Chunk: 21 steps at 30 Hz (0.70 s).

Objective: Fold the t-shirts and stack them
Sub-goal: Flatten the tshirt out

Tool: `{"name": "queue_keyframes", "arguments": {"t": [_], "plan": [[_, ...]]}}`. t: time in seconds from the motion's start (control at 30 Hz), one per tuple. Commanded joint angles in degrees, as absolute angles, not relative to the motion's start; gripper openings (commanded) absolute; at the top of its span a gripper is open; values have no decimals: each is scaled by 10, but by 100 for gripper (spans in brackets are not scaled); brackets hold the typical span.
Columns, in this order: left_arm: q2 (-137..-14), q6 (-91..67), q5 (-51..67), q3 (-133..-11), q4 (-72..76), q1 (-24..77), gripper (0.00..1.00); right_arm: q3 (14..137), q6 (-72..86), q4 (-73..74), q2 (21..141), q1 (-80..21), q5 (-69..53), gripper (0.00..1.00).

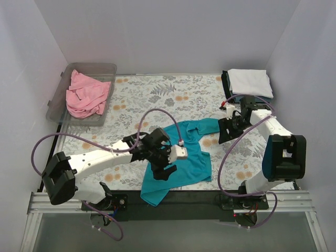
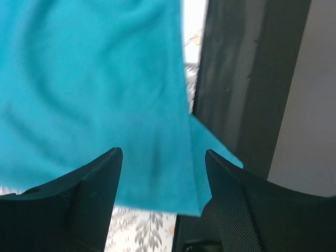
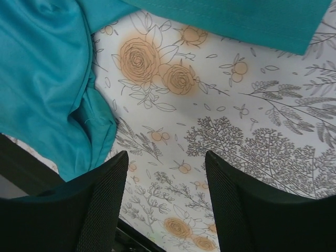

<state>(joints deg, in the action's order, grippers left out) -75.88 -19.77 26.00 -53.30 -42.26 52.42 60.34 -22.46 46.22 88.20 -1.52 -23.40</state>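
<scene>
We find the floral table cloth (image 1: 157,94) covering the work surface, and on its near middle lies the teal t-shirt (image 1: 191,157), crumpled and unfolded. One part of it reaches up and right toward the right arm, and its near corner lies over the dark front rail (image 1: 199,197). At the far left stands the clear plastic bin (image 1: 107,67), holding the pink t-shirt (image 1: 86,97) in a loose heap. At the far right corner the white t-shirt (image 1: 251,81) lies folded flat, with a dark cloth edge (image 1: 226,83) showing beneath it; it is right beside the right arm. The left gripper (image 1: 164,170) hangs over the left portion of the teal t-shirt, close above it. In the left wrist view its fingers (image 2: 94,184) stand apart, with teal cloth filling the ground behind the gap and nothing clamped between them; we cannot tell whether the tips touch the fabric. The right gripper (image 1: 227,131) sits just beside the shirt's upper right end. In the right wrist view its fingers (image 3: 100,199) also stand apart, over bare patterned cloth. There the teal fabric lies to the left and along the top of that view, clear of the gap.
</scene>
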Motion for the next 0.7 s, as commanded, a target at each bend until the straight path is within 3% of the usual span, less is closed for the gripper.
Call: {"name": "queue_keyframes", "arguments": {"t": [0.0, 0.27, 0.43, 0.67], "plan": [[-787, -187, 182, -547, -361, 612, 63, 613, -211, 485, 892, -16, -293, 66], [-863, -178, 84, -569, -157, 726, 51, 596, -211, 487, 935, -16, -323, 60], [-894, -166, 87, -550, -34, 756, 51, 601, -207, 488, 948, -8, -324, 59], [-970, -187, 104, -604, 12, 757, 53, 607, -205, 489, 966, 59, -346, 60]]}}
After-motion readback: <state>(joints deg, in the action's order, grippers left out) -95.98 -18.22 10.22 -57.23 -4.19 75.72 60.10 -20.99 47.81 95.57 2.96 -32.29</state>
